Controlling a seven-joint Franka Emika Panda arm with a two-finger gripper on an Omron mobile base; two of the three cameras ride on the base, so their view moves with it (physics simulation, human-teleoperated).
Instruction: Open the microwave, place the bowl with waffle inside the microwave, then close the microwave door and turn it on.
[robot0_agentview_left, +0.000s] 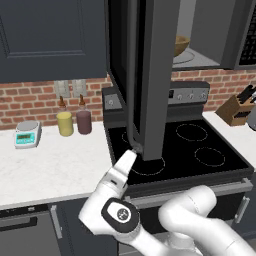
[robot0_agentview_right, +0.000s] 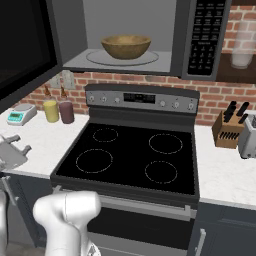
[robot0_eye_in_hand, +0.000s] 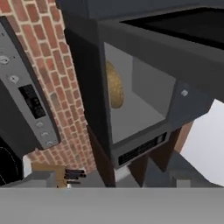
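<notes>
One bowl (robot0_agentview_right: 126, 46) already sits inside the microwave (robot0_agentview_right: 150, 35), on the round glass plate (robot0_agentview_right: 145, 59) in the pale cavity, roughly centred with free room on both sides of it. You can see it again in the left base view, partly hidden behind the edge of the open door, and in the hand view as a tan oval inside the tilted cavity.

The microwave door (robot0_agentview_left: 147, 75) stands swung out toward you — in the left base view you face it nearly edge-on, a tall dark slab hanging over the left half of the stove (robot0_agentview_right: 132, 152). Its lower corner is just above the tool (robot0_agentview_left: 134, 150), which reaches up to that bottom edge; whether they touch, you cannot tell from here. In the right base view the tool (robot0_agentview_right: 15, 145) shows at the left edge over the white desk (robot0_agentview_right: 37, 137), its jaws spread wide with nothing between them.

The button panel (robot0_agentview_right: 203, 35) on the microwave's right side is unobstructed. Two bottles (robot0_agentview_right: 58, 110) and a small scale (robot0_agentview_right: 20, 115) stand near the brick wall on the left desk; a knife block (robot0_agentview_right: 228, 129) stands on the right desk, well clear of the door's edge.
</notes>
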